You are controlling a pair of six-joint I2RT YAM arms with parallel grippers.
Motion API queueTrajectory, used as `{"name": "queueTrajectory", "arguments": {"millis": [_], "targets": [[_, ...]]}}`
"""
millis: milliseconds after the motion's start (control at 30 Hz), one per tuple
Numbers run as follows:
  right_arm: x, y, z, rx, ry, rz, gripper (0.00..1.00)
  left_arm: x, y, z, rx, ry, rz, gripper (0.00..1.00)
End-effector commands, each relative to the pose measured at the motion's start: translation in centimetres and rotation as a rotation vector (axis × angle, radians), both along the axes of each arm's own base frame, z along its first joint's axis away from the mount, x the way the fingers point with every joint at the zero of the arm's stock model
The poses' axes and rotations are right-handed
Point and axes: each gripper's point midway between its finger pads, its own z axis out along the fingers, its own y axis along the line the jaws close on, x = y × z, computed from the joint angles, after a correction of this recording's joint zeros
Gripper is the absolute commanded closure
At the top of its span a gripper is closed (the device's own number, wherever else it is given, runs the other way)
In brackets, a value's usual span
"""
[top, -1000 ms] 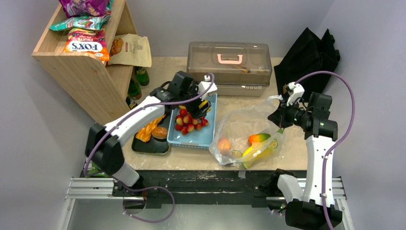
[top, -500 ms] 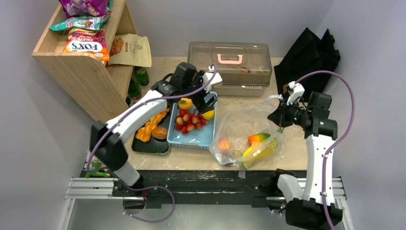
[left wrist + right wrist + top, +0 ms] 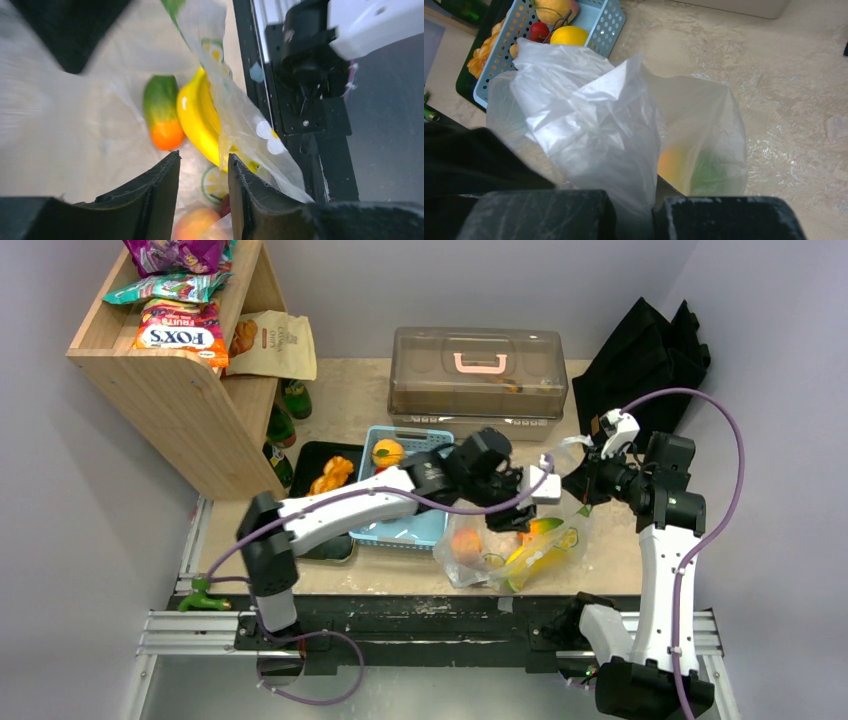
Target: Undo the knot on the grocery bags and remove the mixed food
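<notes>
The clear plastic bag [image 3: 475, 502] lies at the table's front right with its mouth open; no tied knot shows. My right gripper [image 3: 583, 480] is shut on the bag's upper edge [image 3: 589, 115] and holds it up. My left gripper [image 3: 510, 518] is open and empty inside the bag's mouth. In the left wrist view its jaws [image 3: 204, 165] stand apart above a banana [image 3: 197, 120], a green-orange mango [image 3: 162, 112], a peach [image 3: 197, 225] and a small red fruit [image 3: 226, 206]. The blue basket [image 3: 415, 530] holds an orange [image 3: 388, 452], a lemon [image 3: 569, 36] and red fruits [image 3: 539, 31].
A black tray [image 3: 310, 455] with braided bread [image 3: 333, 475] lies left of the basket. A clear lidded box [image 3: 478, 370] stands behind. A wooden shelf [image 3: 180, 390] with snack bags is at the back left, a black fabric bag [image 3: 645, 350] at the back right.
My left arm has swung right from over the blue basket to the bag, and its open gripper is now in the bag's mouth. The right gripper has held still.
</notes>
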Motion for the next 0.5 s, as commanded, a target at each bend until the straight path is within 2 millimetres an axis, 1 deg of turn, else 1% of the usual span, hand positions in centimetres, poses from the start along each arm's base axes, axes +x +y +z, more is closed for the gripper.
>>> {"name": "queueTrajectory", "arguments": {"millis": [0,33,133,200,267,300,400,467], "targets": [[0.0,0.4,2.0,0.009,-0.057,0.016,1.00,-0.1,-1.6,-6.3,0.127,0.077,0.059,0.60],[-0.1,0.5,2.0,0.007,-0.055,0.019,1.00,0.3,-1.8,-7.6,0.145,0.080,0.082,0.59],[-0.2,0.5,2.1,0.005,-0.054,0.021,1.00,1.3,-2.3,-10.2,0.179,0.092,0.131,0.56],[-0.3,0.5,2.1,0.004,-0.056,0.021,1.00,1.4,-2.6,-11.8,0.200,0.109,0.139,0.54],[-0.3,0.5,2.0,0.006,-0.051,0.020,1.00,0.8,-3.1,-13.1,0.215,0.150,0.126,0.46],[-0.3,0.5,2.0,0.006,-0.050,0.019,1.00,0.3,-3.3,-13.6,0.218,0.178,0.110,0.40],[-0.2,0.4,1.9,0.006,-0.041,0.015,1.00,-1.1,-4.0,-14.6,0.213,0.225,0.086,0.24],[-0.1,0.3,1.8,0.005,-0.039,0.013,1.00,-1.4,-4.4,-15.8,0.230,0.230,0.091,0.18]]}}
